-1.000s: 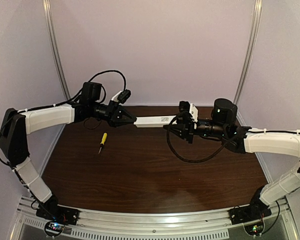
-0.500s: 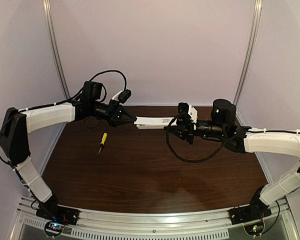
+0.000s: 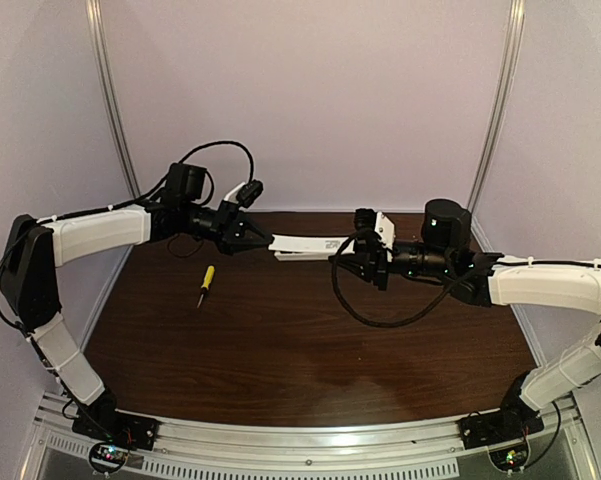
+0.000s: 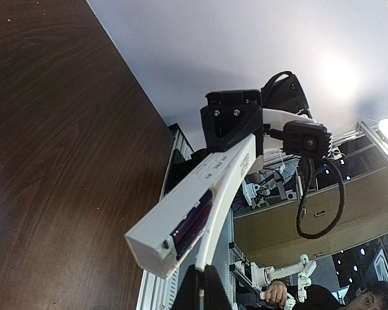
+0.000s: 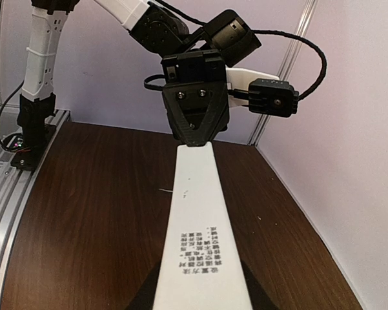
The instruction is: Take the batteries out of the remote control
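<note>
The white remote control (image 3: 308,243) hangs in the air above the table, held at both ends. My right gripper (image 3: 346,260) is shut on its right end; in the right wrist view (image 5: 198,303) the remote's printed back (image 5: 197,219) runs away from the fingers. My left gripper (image 3: 264,240) is shut on the end of the thin white cover strip (image 4: 224,197), which bows away from the remote body (image 4: 174,216). The purple-blue batteries (image 4: 194,221) show in the opened slot. In the left wrist view my left gripper (image 4: 203,276) sits at the bottom edge.
A yellow-handled screwdriver (image 3: 207,284) lies on the dark wooden table (image 3: 300,350) at the left, below my left arm. Pale walls close in the back and both sides. A black cable (image 3: 365,310) loops under my right wrist.
The right gripper and the remote have shifted slightly left. The remote's left end now shows a split where the cover strip stands off the body.
</note>
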